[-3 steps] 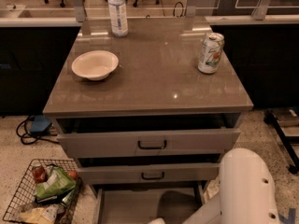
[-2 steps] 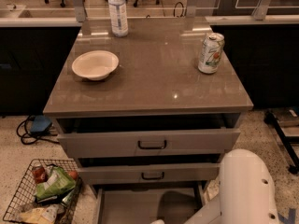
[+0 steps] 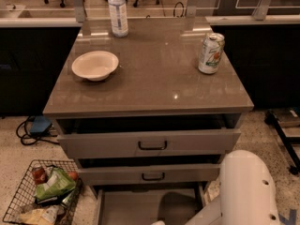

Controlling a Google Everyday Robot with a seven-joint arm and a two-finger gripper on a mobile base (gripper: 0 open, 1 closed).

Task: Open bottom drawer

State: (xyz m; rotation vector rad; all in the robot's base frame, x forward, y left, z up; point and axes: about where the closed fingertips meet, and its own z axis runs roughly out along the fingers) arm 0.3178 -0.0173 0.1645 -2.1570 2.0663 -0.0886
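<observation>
The grey cabinet has three drawers. The bottom drawer is pulled out toward me, its grey interior open to view; its front and handle are cut off by the lower frame edge. The middle drawer and the top drawer both stand slightly out, each with a black bar handle. My white arm rises at the lower right, beside the bottom drawer. The gripper lies below the frame edge and does not show.
On the cabinet top stand a white bowl, a water bottle and a soda can. A wire basket with snack packets sits on the floor at the lower left. Cables lie left of the cabinet.
</observation>
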